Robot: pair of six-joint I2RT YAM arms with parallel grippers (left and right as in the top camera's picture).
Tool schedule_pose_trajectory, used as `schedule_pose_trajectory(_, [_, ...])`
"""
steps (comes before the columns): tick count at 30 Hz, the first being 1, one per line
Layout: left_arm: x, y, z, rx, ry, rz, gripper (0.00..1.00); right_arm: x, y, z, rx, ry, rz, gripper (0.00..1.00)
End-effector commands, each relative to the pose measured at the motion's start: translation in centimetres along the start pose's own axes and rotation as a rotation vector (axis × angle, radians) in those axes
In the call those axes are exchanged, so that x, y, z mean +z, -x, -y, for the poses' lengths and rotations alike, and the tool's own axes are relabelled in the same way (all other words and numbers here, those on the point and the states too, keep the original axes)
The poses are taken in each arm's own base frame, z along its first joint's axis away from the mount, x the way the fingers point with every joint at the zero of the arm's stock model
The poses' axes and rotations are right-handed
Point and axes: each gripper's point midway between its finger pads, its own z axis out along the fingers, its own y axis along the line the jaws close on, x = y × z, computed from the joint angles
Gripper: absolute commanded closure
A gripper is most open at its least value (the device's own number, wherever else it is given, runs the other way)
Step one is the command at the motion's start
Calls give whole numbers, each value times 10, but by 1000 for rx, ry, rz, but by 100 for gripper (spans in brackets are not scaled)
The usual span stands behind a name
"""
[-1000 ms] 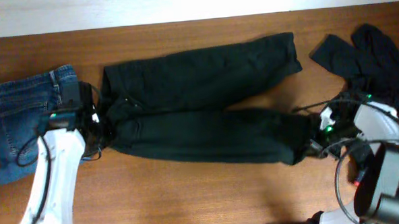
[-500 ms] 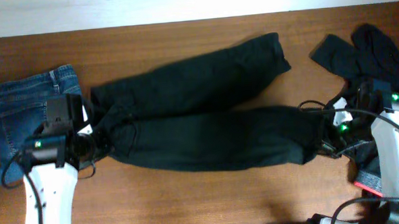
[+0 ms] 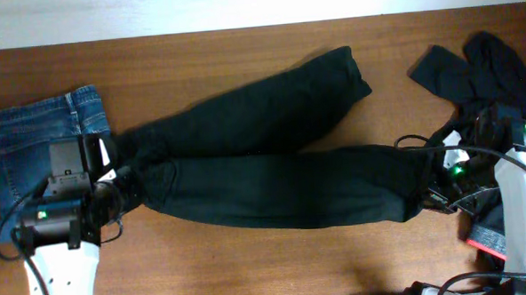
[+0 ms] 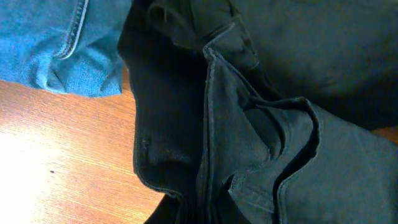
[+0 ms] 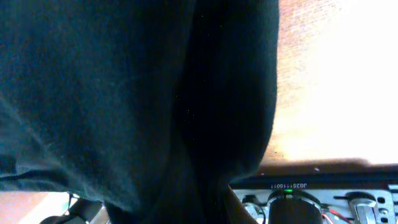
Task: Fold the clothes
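Observation:
The black trousers [image 3: 274, 187] lie stretched across the wooden table [image 3: 250, 264]. One leg runs left to right and the other slants up to the back [image 3: 340, 73]. My left gripper [image 3: 124, 185] is shut on the bunched waist end; in the left wrist view the waistband folds [image 4: 249, 124] run down into my hidden jaws. At the right hem my right gripper [image 3: 429, 191] holds the leg, and the black cloth [image 5: 124, 93] covers its fingers. Folded blue denim jeans [image 3: 36, 153] lie at the far left, just beside the waist [image 4: 56, 37].
A loose heap of other black garments [image 3: 486, 67] lies at the back right corner. Cables and the right arm's base [image 5: 292, 202] crowd the table's right front. Bare wood shows along the front [image 3: 250, 264] and back edges.
Both grippers have lifted the held ends of the trousers and kept the lower leg stretched out. The left gripper moved left and nearer; the upper leg swung into a steeper slant.

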Motion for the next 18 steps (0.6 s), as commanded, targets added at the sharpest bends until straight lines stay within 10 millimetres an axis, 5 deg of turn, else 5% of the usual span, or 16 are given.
schedule_pose_trajectory(1, [4,12,-4,5,34,9,100,-8,0,0,-3,-19,17,86])
schedule_pose_trajectory(12, [53,33,4,5,45,-31,100,11,-11,16,72,-76,-195,86])
schedule_pose_trajectory(18, [71,54,12,5,27,17,100,15,6,28,90,-140,-260,86])
